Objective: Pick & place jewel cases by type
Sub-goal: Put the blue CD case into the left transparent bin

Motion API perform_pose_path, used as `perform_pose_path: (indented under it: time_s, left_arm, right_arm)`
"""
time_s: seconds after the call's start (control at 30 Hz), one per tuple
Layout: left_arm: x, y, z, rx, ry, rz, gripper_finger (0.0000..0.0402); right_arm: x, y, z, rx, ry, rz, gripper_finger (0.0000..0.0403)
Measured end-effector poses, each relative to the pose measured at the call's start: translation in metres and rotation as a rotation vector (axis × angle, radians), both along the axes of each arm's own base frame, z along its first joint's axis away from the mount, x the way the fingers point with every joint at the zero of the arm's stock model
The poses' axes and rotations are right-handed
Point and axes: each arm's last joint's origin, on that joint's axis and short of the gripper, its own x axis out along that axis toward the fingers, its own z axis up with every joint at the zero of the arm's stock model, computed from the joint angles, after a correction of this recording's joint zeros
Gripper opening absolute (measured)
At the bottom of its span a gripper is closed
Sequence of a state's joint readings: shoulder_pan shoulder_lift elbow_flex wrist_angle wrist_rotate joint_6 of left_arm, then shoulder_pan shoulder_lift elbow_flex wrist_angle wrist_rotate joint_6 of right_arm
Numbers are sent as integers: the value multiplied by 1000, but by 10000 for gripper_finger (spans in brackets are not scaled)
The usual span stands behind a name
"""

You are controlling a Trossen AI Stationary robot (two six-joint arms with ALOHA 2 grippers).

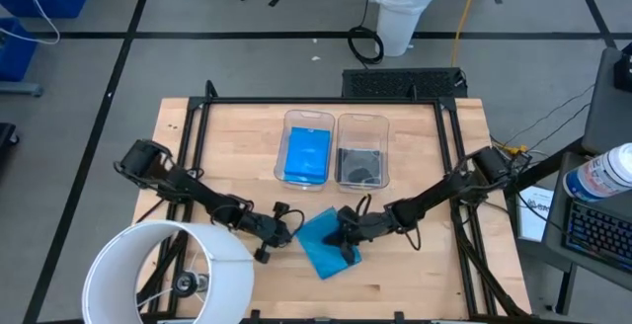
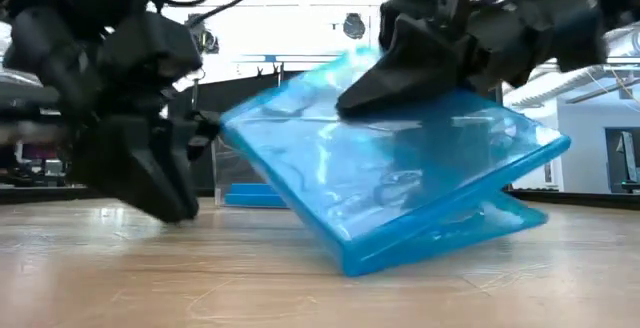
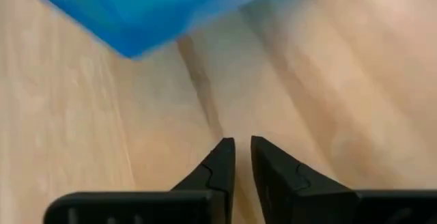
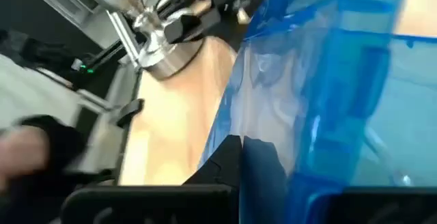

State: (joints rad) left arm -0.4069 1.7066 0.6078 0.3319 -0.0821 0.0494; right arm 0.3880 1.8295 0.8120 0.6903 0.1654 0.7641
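Note:
A bright blue translucent jewel case (image 1: 321, 240) (image 2: 400, 178) stands tilted on the table's near middle, its lower edge on the wood. A second blue slab (image 2: 500, 218) shows under it; another case or the same case's other half, I cannot tell. My right gripper (image 1: 346, 237) is shut on the case. My left gripper (image 1: 272, 230) (image 3: 242, 156) hovers just left of the case, slightly open and touching nothing. The case's corner (image 3: 150, 12) shows ahead of it. More blue cases (image 1: 306, 153) lie in the left bin and dark ones (image 1: 361, 164) in the right bin. My right gripper holds the blue case by its raised upper edge (image 2: 390, 88), pinched between the two fingers, one dark finger (image 4: 239, 166) lying against the blue face (image 4: 287, 115). It comes slanting down from the table's right. The case is tilted, its lower edge (image 2: 350, 258) on the table.
Two clear bins (image 1: 337, 117) stand side by side at the table's far middle. A large white round shade (image 1: 168, 270) overhangs the near left corner. Black frame rails (image 1: 316, 102) run round the table. Bare wood (image 1: 415, 284) lies near and right of the case.

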Motion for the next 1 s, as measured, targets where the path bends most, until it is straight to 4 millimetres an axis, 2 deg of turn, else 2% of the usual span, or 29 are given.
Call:
perform_pose_path:
  time_s: [0.1, 0.3, 0.5, 0.73, 1.0]
  left_arm:
    - [1, -2, 12, -31, -50, 1, 67]
    - [6, -3, 28, -22, -189, -8, 87]
    - [18, 7, 44, -19, -374, 122, 122]
    - [27, 25, 53, -50, -465, 200, 192]
    - [30, 26, 56, -129, -476, 18, 250]
  right_arm:
    - [-8, 7, 13, -173, -47, -25, 3]
    - [-24, 24, 24, -510, -82, -101, 2]
    - [-35, 37, 26, -775, -88, -141, 1]
    - [-37, 42, 30, -897, -109, -119, 1]
    - [-38, 41, 27, -925, -85, -102, 0]
